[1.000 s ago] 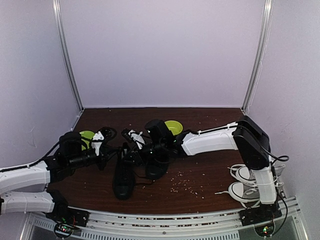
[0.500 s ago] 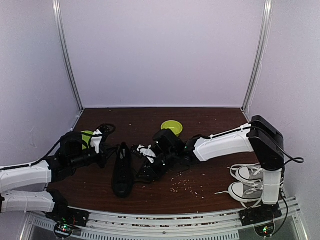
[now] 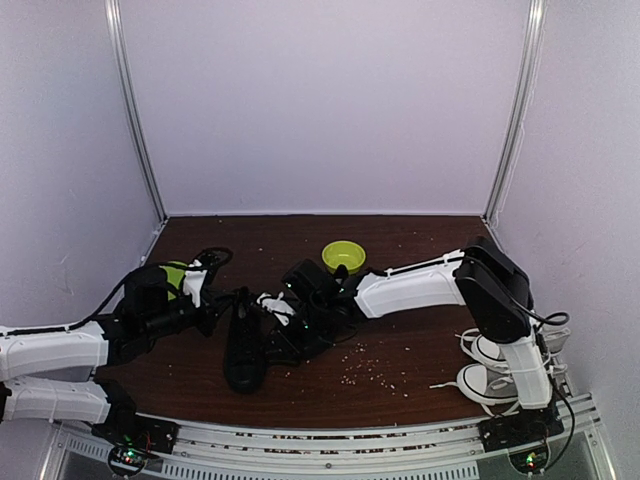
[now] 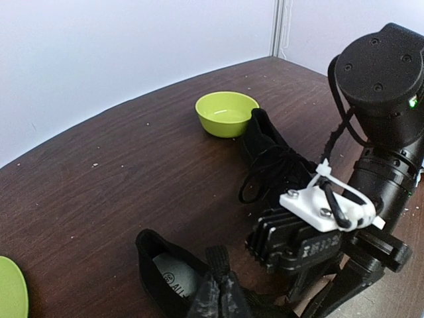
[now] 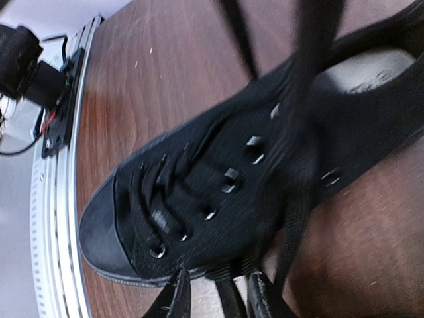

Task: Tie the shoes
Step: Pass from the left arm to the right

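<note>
Two black shoes lie mid-table. The nearer shoe (image 3: 243,352) points its toe at the front edge; the other shoe (image 3: 302,340) lies to its right, partly under my right arm. My left gripper (image 4: 222,293) is shut on a black lace end just above the nearer shoe's opening (image 4: 162,275), and sits at that shoe's heel end in the top view (image 3: 222,305). My right gripper (image 5: 218,298) hangs over the same shoe's laced front (image 5: 212,192). Its fingers stand apart with a loose lace strand (image 5: 228,295) running between them.
A green bowl (image 3: 343,255) stands behind the shoes, and a green dish (image 3: 176,274) sits behind my left arm. A pair of white-laced sneakers (image 3: 492,368) lies at the near right corner. Crumbs are scattered near the front middle (image 3: 365,368).
My right arm came forward off the green bowl, then shifted left over the nearer shoe, and its jaws narrowed. The left gripper stayed shut on the lace, almost still.
</note>
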